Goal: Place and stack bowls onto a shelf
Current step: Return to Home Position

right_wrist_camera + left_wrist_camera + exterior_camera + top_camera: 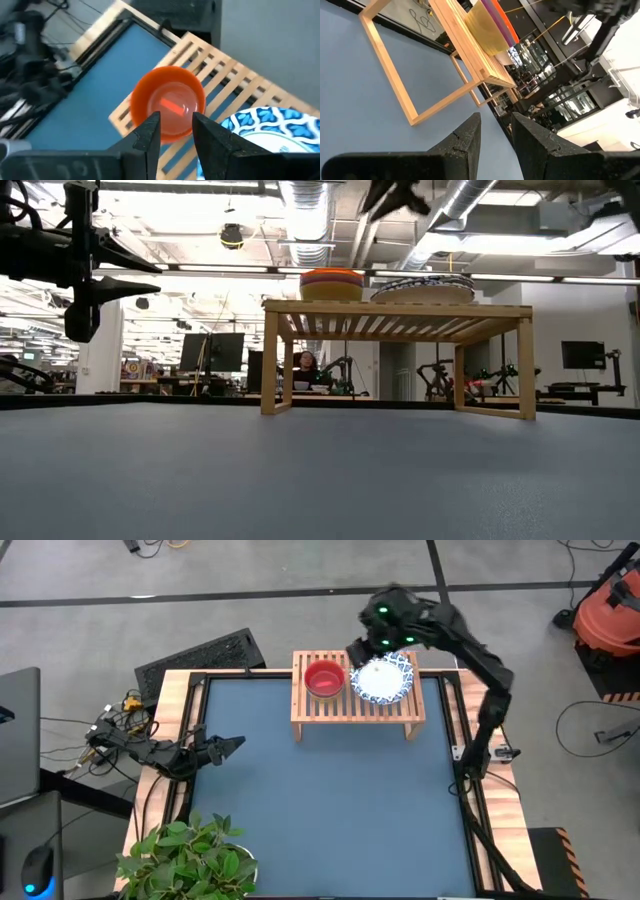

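1. By my reading the stacking is done. The shelf (pixel 360 712) carries two piles and I see no bowl anywhere off it.
2. The small-bowl stack (pixel 332 283) sits toward one end of the shelf, with the red bowl (pixel 324 677) on top. From the low view I can pick out purple and yellow bands beneath it. I cannot find the teal one.
3. The patterned bowls (pixel 381 680) sit just beside that stack on the same shelf. The low view shows them as a flat pile, and I cannot count how many.
4. The right gripper (pixel 176 120) hangs above the shelf over the red bowl, apart from it. Its fingers are slightly spread with a narrow gap and nothing between them.
5. The left gripper (pixel 495 125) waits well away from the shelf, past the red-stack end at the table's edge. It points at the shelf with the same narrow gap and holds nothing.
6. What I judge is left is only pulling the right arm back to rest.
7. That arm reaches in over the patterned pile, so I would lift before drawing back to avoid clipping its rim.
8. Around the shelf are a black ribbed mat (pixel 200 655) behind its red-stack end and a potted plant (pixel 185 855) far off at the table's near corner.
9. An orange vacuum (pixel 610 610) stands on the floor beyond the patterned end.
10. A person (pixel 303 365) sits in the room behind the shelf, well clear of the table.
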